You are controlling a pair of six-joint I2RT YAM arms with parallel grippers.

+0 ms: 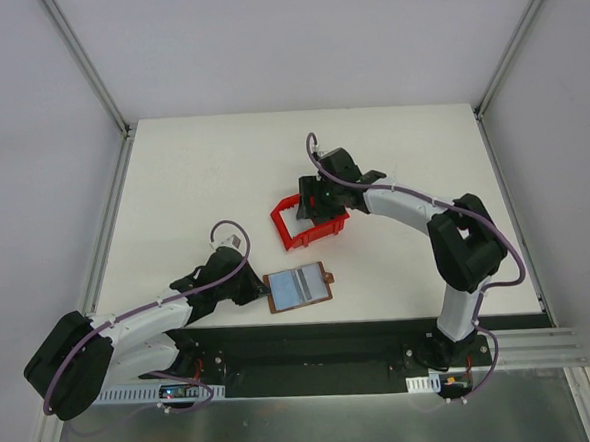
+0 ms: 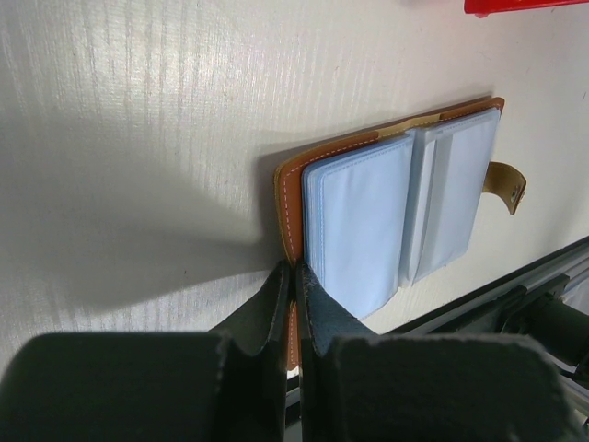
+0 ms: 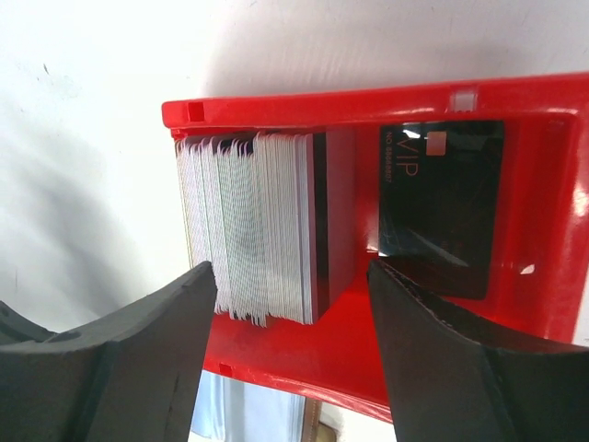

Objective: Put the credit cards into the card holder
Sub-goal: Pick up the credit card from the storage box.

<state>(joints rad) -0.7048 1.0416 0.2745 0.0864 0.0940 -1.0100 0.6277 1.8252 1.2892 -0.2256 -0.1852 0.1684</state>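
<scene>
Top external view is showing the white table [image 1: 203,187] carrying a red bin [image 1: 288,231] near its middle and the open card holder [image 1: 299,287] by the near edge, the left gripper [image 2: 294,276] pinching its brown rim. The right gripper [image 3: 290,276] is hanging spread over the credit cards [image 3: 258,221] standing in the bin (one black card [image 3: 440,198] lying flat).

Boxed in by plain pale grey walls [image 1: 30,147] at left, back and right, with aluminium posts [image 1: 85,59] slanting down to the far corners. Floored with a white, faintly textured table [image 1: 202,177], edged on the near side by a black plate [image 1: 314,365] and brushed grey metal [image 1: 318,430]. Lit evenly, with soft shadows only.
</scene>
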